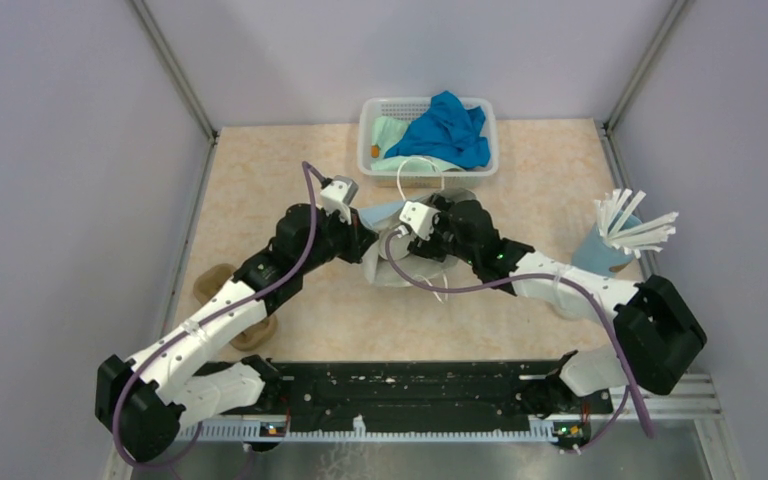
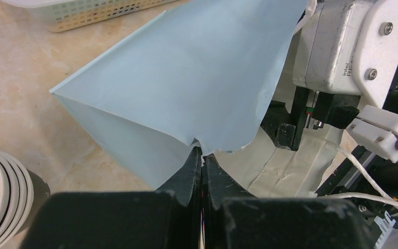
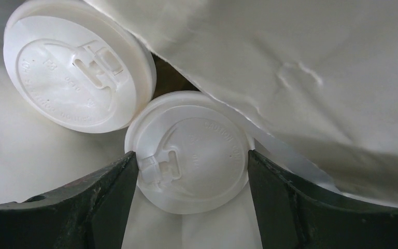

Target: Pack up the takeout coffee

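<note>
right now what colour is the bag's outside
The paper bag is light blue; left wrist view.

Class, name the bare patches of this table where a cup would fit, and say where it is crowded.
Bare: the back left corner of the table, left of the basket; the strip between the basket and the stick cup; the near middle, ahead of the black rail. Crowded: the centre, around the bag.

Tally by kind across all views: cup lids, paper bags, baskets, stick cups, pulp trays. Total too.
White cup lids: 2
Light blue paper bag: 1
White basket: 1
Blue cup of sticks: 1
Brown pulp tray: 1
Total: 6
</note>
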Robot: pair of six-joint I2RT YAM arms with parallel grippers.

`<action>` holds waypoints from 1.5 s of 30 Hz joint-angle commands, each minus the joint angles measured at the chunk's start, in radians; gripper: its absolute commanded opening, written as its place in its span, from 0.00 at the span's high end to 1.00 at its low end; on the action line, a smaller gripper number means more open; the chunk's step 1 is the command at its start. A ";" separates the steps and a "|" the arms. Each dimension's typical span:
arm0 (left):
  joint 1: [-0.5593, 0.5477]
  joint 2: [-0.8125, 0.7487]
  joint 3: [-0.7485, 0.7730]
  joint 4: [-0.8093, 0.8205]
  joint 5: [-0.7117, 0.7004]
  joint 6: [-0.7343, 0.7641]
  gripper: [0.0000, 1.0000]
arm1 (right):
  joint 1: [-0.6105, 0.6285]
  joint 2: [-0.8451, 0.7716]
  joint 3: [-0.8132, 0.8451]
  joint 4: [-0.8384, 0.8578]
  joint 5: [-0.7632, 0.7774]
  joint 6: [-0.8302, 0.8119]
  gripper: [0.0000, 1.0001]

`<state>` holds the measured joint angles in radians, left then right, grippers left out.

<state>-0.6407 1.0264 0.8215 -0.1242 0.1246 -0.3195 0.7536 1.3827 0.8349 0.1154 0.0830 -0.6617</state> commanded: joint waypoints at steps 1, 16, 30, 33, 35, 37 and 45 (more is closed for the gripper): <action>0.002 0.006 0.041 -0.013 0.007 -0.020 1.00 | -0.025 0.028 0.050 0.002 0.006 -0.024 0.24; 0.008 0.024 0.056 -0.022 -0.002 -0.031 1.00 | -0.032 0.041 0.047 -0.010 0.073 -0.014 0.11; 0.054 0.097 0.229 -0.207 -0.029 -0.134 1.00 | -0.029 -0.060 0.137 -0.311 0.005 0.107 0.01; 0.058 0.113 0.271 -0.251 -0.033 -0.162 1.00 | -0.015 -0.103 0.160 -0.378 0.003 0.125 0.01; 0.058 0.129 0.301 -0.283 -0.031 -0.188 1.00 | -0.005 -0.116 0.192 -0.461 -0.003 0.142 0.01; 0.059 0.147 0.330 -0.309 -0.020 -0.201 1.00 | 0.010 -0.128 0.218 -0.517 -0.006 0.164 0.01; 0.059 0.166 0.381 -0.368 -0.004 -0.269 1.00 | 0.085 -0.172 0.314 -0.645 0.034 0.315 0.01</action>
<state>-0.5896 1.1877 1.1385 -0.4698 0.1184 -0.5415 0.8112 1.2648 1.0687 -0.4492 0.0883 -0.4522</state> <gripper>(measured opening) 0.006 0.984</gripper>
